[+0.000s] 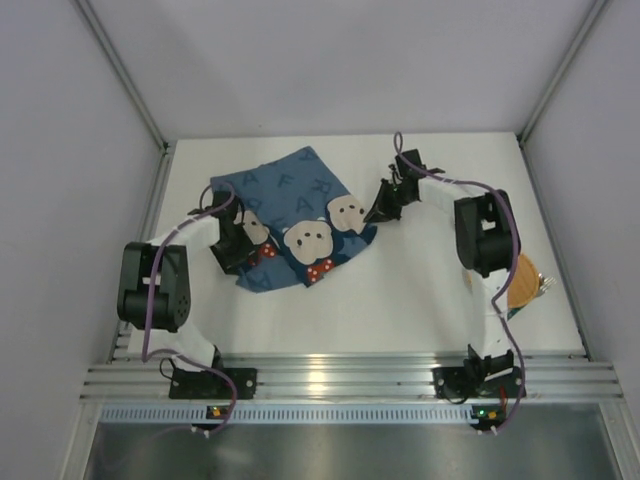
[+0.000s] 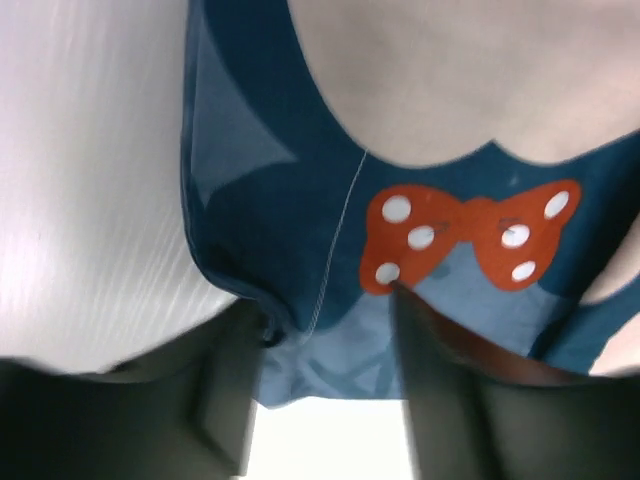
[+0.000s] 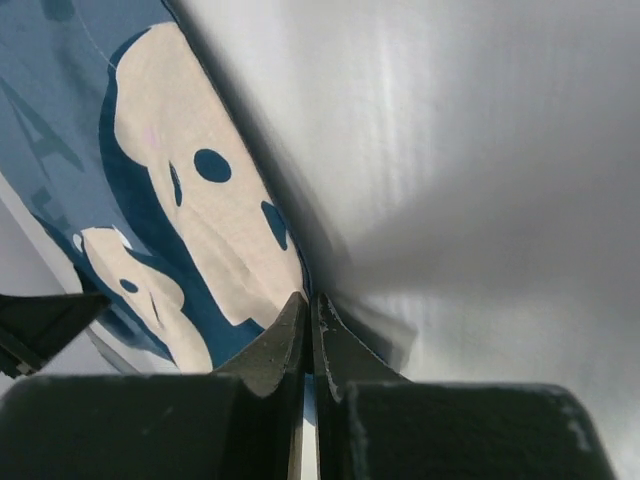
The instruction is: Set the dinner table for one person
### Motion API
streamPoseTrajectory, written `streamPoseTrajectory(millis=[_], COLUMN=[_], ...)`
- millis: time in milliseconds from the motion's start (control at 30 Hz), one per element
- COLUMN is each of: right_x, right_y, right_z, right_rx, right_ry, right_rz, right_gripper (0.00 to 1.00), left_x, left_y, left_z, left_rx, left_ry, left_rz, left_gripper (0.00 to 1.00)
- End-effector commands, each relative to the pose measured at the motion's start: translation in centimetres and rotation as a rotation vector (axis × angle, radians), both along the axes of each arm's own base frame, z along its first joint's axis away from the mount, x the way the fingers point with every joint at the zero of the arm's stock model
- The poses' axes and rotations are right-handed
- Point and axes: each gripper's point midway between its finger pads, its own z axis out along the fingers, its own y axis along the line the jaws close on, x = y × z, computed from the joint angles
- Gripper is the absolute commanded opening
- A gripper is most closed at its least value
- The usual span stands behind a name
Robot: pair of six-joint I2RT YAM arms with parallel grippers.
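Step in hand is judged to be spreading the placemat (image 1: pixel 295 195) flat. It lies rumpled and skewed on the rear-centre of the tabletop (image 1: pixel 400 310), partly folded over near the bear faces. The tabletop fills the whole work area, with the ribbed rail (image 1: pixel 350 380) along its near edge by the arm bases.

Right pincer (image 3: pixel 306 315): tips pressed together at the cloth's right edge, apparently clamped on the hem. A shadow under that edge suggests it is raised off the surface.

Left pincer (image 2: pixel 325 310): fingers seen apart, nothing clamped. The cloth's left corner, just below the red spotted bow (image 2: pixel 470 240), lies between them.

An orange disc (image 1: pixel 524 282), likely a plate, is half hidden behind the right arm at the right side, well apart from the cloth.

To do it well:
- The left fingers should be closed on the corner itself, one layer only if that can be told, before any pull is made.
- Both edges should be drawn apart together, low over the surface, so folds are taken out and not dragged.
- The cloth should be squared to the rail and set near-centre, with room allowed for the plate.

Risks: the hem may slip from the thin right tips if pulled hard, and a double layer may be caught on the left.
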Motion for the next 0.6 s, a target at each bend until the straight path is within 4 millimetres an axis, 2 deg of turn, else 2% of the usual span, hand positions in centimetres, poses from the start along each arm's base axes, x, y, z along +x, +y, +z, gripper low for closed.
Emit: streamPoseTrajectory(millis=[0,33,67,100,133,200,233,267,333,400,467,500,533,567], right_x=[0.1,-0.5,-0.8,-1.2,-2.0,-3.0,-4.1,-4.8,-7.2,-8.8,-10.6,-12.0,-12.9,-13.9], right_y=[-3.9,-5.4,-6.3,-7.2,-9.2,-11.6,-13.8,-14.8,-16.0,-16.2,-16.7,-17.4,-17.8,-18.2], right_z=[4.3,4.6,4.9,5.1,5.5,5.9,6.0,6.0,6.2,6.2,5.8,5.3,4.9,4.5], right_rx=[0.010,0.006,-0.001,-0.008,-0.026,-0.043,-0.062,-0.075,-0.099,-0.120,-0.147,-0.185,-0.215,-0.235], right_ry=[-0.076,-0.072,-0.077,-0.080,-0.082,-0.076,-0.068,-0.058,-0.044,-0.041,-0.022,0.010,0.037,0.076], right_rz=[-0.030,-0.057,-0.068,-0.081,-0.124,-0.178,-0.234,-0.260,-0.278,-0.263,-0.282,-0.306,-0.328,-0.362], right_gripper=[0.00,0.00,0.00,0.00,0.00,0.00,0.00,0.00,0.00,0.00,0.00,0.00,0.00,0.00], left_x=[1.3,1.3,1.6,1.8,1.9,2.8,3.0,3.9,4.2,4.7,4.0,3.0,2.1,1.4], left_y=[-0.8,-0.8,-0.7,-0.6,-0.6,-0.4,-0.5,-0.5,-0.1,0.5,1.5,3.3,4.4,5.0], left_z=[-3.2,-3.8,-3.8,-3.8,-4.1,-3.6,-3.5,-2.9,-2.7,-2.1,-1.1,0.1,1.0,1.5], left_rx=[-0.033,-0.031,-0.025,-0.019,-0.013,-0.004,-0.003,-0.005,0.026,0.057,0.110,0.198,0.251,0.276], left_ry=[0.000,0.019,0.024,0.026,0.036,0.027,0.030,0.010,0.014,0.005,0.020,0.025,0.034,0.030], left_rz=[-0.049,-0.053,-0.056,-0.055,-0.055,-0.056,-0.059,-0.061,-0.056,-0.034,0.039,0.138,0.150,0.243], left_gripper=[0.52,0.33,0.00,0.00,0.00,0.00,0.00,0.00,0.00,0.00,0.00,0.00,0.00,0.00])
